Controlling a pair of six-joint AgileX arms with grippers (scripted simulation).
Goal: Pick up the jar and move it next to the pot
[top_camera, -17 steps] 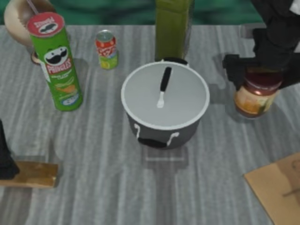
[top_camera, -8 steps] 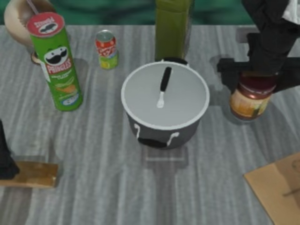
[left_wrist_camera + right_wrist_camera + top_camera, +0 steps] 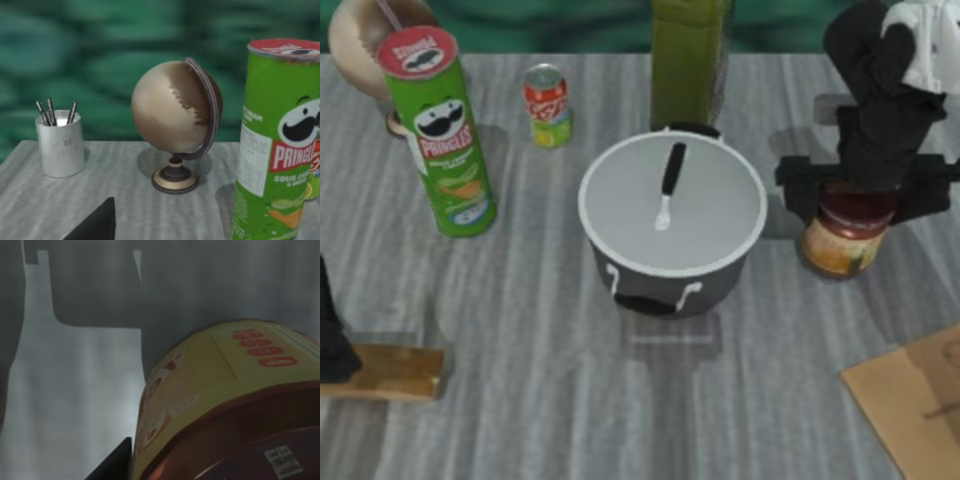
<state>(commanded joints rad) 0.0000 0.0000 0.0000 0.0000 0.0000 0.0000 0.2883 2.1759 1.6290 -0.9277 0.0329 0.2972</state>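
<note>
Nearest the camera's bottom edge, at the right corner of the grey worktop, lies a tan cardboard sheet. At the left edge sits a wooden block, and the left pincer is parked just above it as a dark shape; I cannot tell how its fingers stand.

In the middle stands the pot, dark grey with a white-rimmed pale lid and a black handle across the top. To its right, close beside it but apart, is the jar, with its dark red lid and orange label. The right pincer sits on top of the jar, clenched about the lid, its black crossbar spreading to both sides. In the right wrist view the jar fills the lower part, its yellow-orange label tilted over the worktop.

Left of the pot stands a green crisp tube. Farther back are a small red-and-green can and a tall green bottle just behind the pot. At the far left corner stands a globe, with a pen cup beside it in the left wrist view.
</note>
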